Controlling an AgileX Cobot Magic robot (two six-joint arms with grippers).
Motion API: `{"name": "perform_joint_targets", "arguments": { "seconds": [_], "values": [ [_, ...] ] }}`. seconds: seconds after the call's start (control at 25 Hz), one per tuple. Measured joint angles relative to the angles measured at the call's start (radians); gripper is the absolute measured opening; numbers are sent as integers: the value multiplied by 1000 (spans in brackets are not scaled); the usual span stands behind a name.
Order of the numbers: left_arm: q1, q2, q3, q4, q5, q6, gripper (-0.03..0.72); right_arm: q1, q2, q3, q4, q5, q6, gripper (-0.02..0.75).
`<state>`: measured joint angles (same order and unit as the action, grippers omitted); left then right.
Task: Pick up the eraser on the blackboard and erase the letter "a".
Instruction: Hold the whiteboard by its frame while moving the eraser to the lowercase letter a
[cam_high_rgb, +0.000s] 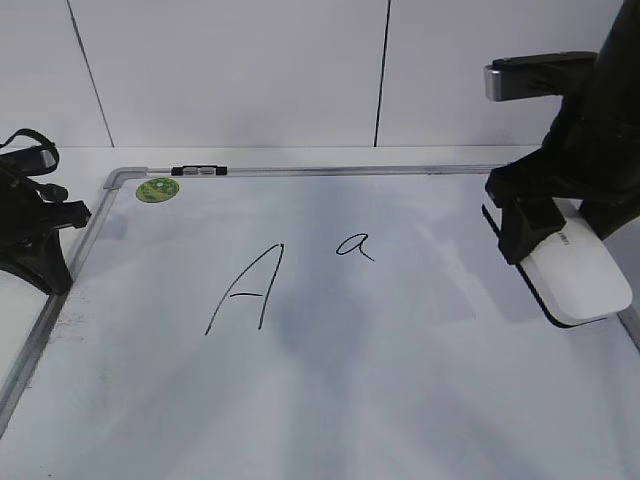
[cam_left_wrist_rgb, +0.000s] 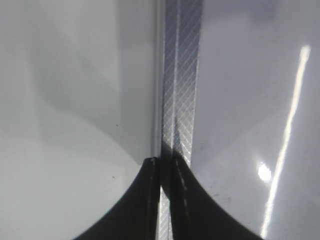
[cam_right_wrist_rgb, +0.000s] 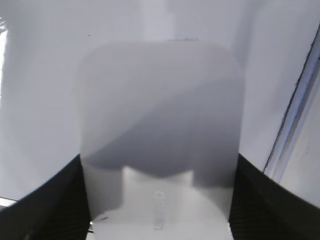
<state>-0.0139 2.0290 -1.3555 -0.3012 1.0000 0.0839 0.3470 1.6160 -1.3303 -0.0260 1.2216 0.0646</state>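
The blackboard (cam_high_rgb: 400, 390) is a white board with a grey frame lying flat. The small letter "a" (cam_high_rgb: 355, 245) is written near its middle. The white eraser (cam_high_rgb: 585, 275) with a thin black base is at the board's right edge. My right gripper (cam_high_rgb: 535, 225) is shut on its far end. In the right wrist view the eraser (cam_right_wrist_rgb: 160, 110) fills the gap between the two fingers of the right gripper (cam_right_wrist_rgb: 157, 167). My left gripper (cam_high_rgb: 55, 275) is shut and empty at the board's left edge. In the left wrist view it (cam_left_wrist_rgb: 166, 165) hangs over the frame strip (cam_left_wrist_rgb: 182, 75).
A large capital "A" (cam_high_rgb: 245, 290) stands left of the small "a". A round green sticker (cam_high_rgb: 158, 189) and a black-and-silver clip (cam_high_rgb: 198, 171) sit at the top-left of the frame. The board's right frame (cam_right_wrist_rgb: 295, 115) runs close beside the eraser. A white wall stands behind.
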Motion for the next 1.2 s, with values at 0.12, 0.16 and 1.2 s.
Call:
{"name": "perform_joint_targets", "arguments": {
  "seconds": [0.12,0.16,1.2],
  "values": [
    [0,0,0,0,0,0,19,0,0,0,0,0,0,531],
    [0,0,0,0,0,0,19,0,0,0,0,0,0,531],
    [0,0,0,0,0,1,18,0,448,-442,47,7,-31,531]
  ]
}}
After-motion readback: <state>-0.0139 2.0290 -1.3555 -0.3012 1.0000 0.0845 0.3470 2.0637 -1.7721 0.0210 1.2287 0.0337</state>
